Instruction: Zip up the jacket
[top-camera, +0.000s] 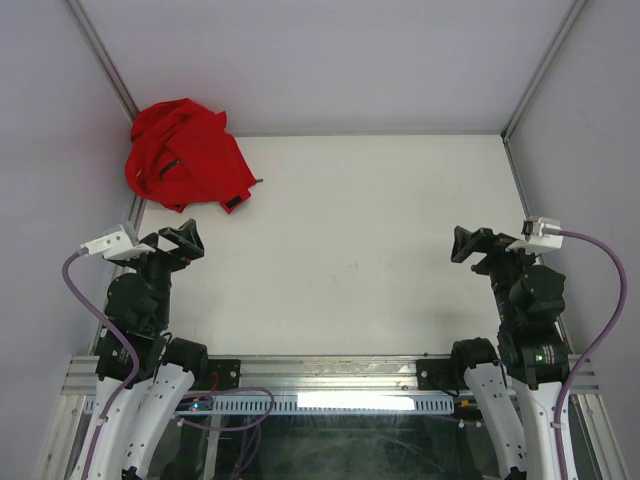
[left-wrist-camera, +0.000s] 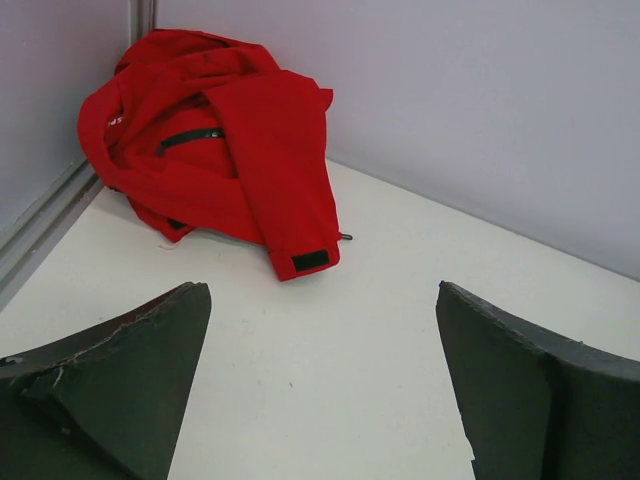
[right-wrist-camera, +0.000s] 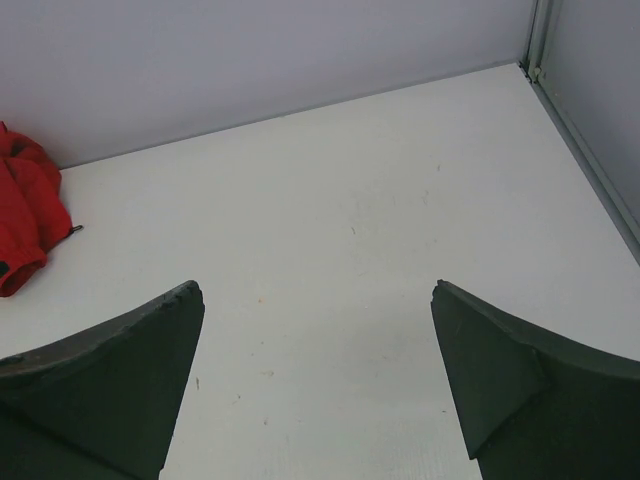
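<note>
We found the left gripper (left-wrist-camera: 322, 296) with its two dark fingers (left-wrist-camera: 120, 385) spread wide and nothing between them, only bare white table (left-wrist-camera: 330, 400) showing in the gap. The right gripper (right-wrist-camera: 318, 292) stood the same way, jaws wide apart and empty over the white surface. Seen from above, the two hung well apart, the left near the table's left edge and the right near its right edge, each pointing toward the far side.

The jacket (left-wrist-camera: 240, 150) lay crumpled in a heap in the far left corner, against the left wall (left-wrist-camera: 40, 100) and the back wall (left-wrist-camera: 450, 100) (partly riding up the corner, as far as the overhead view let us judge). It was ahead of the left gripper and apart from it, touched by neither arm. One sleeve (left-wrist-camera: 285, 170) draped across the heap toward the near side, ending in a cuff whose black tab (left-wrist-camera: 311, 261) rested on the table. A short dark zipper (left-wrist-camera: 185, 140) showed among the folds, and a bit of white lettering (left-wrist-camera: 112, 121) sat at the heap's left edge, too small to read. We could not tell whether the front zipper was open or shut. The right wrist view caught only a red edge of the jacket at its far left.

A purple cable (top-camera: 85, 290) ran down from each wrist.
</note>
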